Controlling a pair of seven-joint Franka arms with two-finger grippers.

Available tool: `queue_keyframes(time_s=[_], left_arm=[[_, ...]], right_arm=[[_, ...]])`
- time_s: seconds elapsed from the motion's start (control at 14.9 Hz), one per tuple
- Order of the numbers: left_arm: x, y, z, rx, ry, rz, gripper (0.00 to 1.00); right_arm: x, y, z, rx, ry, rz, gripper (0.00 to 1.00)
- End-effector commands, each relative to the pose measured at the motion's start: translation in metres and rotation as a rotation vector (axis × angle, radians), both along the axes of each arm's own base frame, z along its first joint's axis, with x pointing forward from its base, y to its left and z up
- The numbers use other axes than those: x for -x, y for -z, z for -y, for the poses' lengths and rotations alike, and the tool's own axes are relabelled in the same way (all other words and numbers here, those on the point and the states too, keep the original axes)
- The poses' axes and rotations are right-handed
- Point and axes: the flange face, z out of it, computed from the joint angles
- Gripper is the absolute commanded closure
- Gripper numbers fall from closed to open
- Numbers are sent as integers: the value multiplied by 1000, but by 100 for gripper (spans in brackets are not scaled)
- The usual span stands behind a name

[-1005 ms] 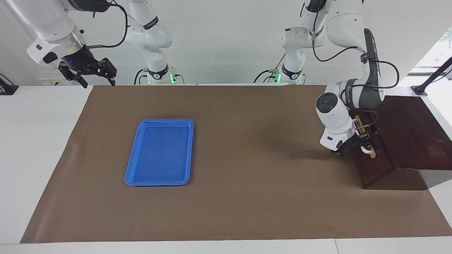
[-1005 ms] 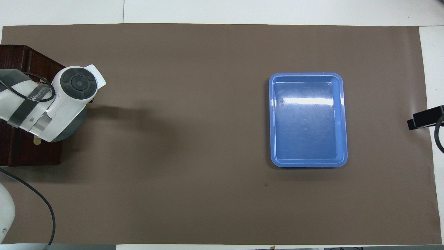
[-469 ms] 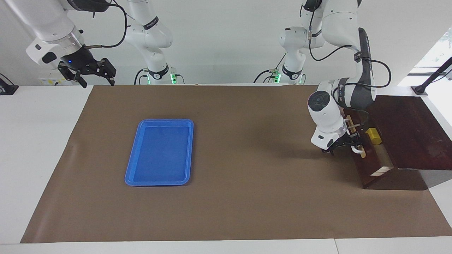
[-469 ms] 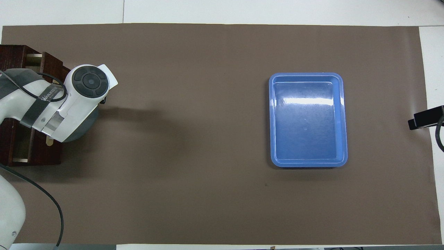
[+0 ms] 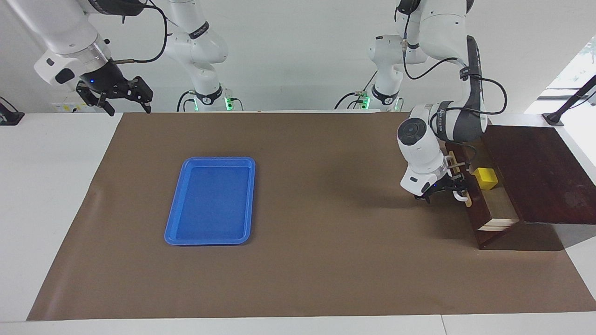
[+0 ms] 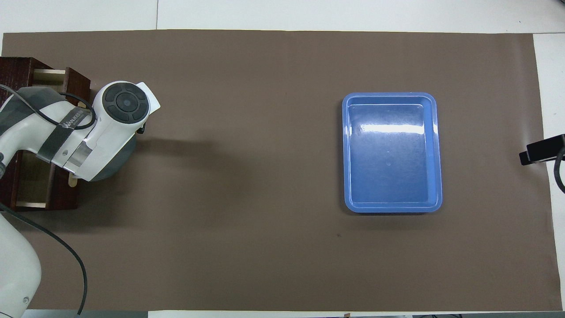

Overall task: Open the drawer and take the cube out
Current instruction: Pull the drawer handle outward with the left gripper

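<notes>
The dark wooden drawer (image 5: 499,208) stands partly pulled out of its dark box (image 5: 535,172) at the left arm's end of the table, showing its pale inside. The yellow cube (image 5: 484,178) sits inside it, near the middle. My left gripper (image 5: 454,188) is at the drawer's front, open at the white bar handle (image 5: 462,194). In the overhead view the left arm's wrist (image 6: 119,110) covers the handle and the cube, and the drawer (image 6: 31,176) shows beside it. My right gripper (image 5: 131,109) waits open in the air over the table's edge at the right arm's end.
A flat blue tray (image 5: 209,159) lies on the brown mat toward the right arm's end, with nothing in it; the overhead view shows the tray (image 6: 390,94) too. Bare brown mat (image 5: 326,195) stretches between the tray and the drawer.
The left gripper has moved away from the box toward the tray, drawing the drawer out by its handle. The yellow cube and the pale inside have come into view. The right arm has barely moved.
</notes>
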Motion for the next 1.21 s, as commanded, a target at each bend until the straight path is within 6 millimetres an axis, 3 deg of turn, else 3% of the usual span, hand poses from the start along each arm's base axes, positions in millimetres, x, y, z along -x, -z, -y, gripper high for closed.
queue_keyframes(time_s=[0.0,0.6,1.14], left_arm=[[2,4,16,22,-18,-8,0],[10,-2,50,48,-28,-10,0],[13,-4,67,62,-30,-25,0]], right_arm=[[3,-2,1,-11,13,7,0],[3,-2,3,-11,16,9,0],[3,-2,1,-11,13,7,0]])
